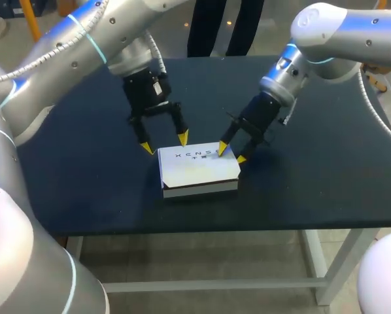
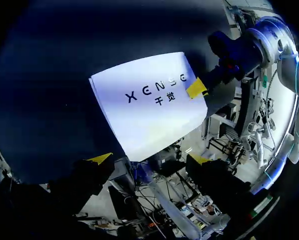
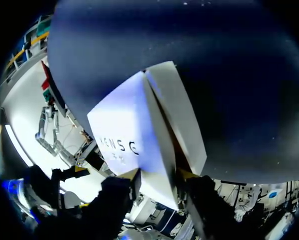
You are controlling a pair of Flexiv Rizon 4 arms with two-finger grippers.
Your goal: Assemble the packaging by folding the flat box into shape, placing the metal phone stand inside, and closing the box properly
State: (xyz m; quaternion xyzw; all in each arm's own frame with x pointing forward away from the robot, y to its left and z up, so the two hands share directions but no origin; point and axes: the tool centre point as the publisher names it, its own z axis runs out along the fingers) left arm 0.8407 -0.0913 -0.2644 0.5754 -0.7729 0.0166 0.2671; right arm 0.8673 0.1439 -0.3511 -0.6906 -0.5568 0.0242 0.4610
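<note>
A white box (image 1: 199, 171) lies with its lid down near the table's front edge; its printed top (image 2: 149, 105) faces up. No phone stand shows in any view. My left gripper (image 1: 165, 143) hovers open just behind the box's far left corner, and its fingers (image 2: 102, 158) hold nothing, with the box ahead of them. My right gripper (image 1: 231, 154) sits at the box's far right corner. In the right wrist view the box's end (image 3: 157, 150) stands between both fingers of that gripper (image 3: 158, 174), which press it from two sides. One yellow fingertip (image 2: 196, 88) rests on the lid's edge.
The dark table (image 1: 313, 190) carries nothing but the box. Bare surface lies to the left, right and far side of it. The front edge runs close to the box's near side.
</note>
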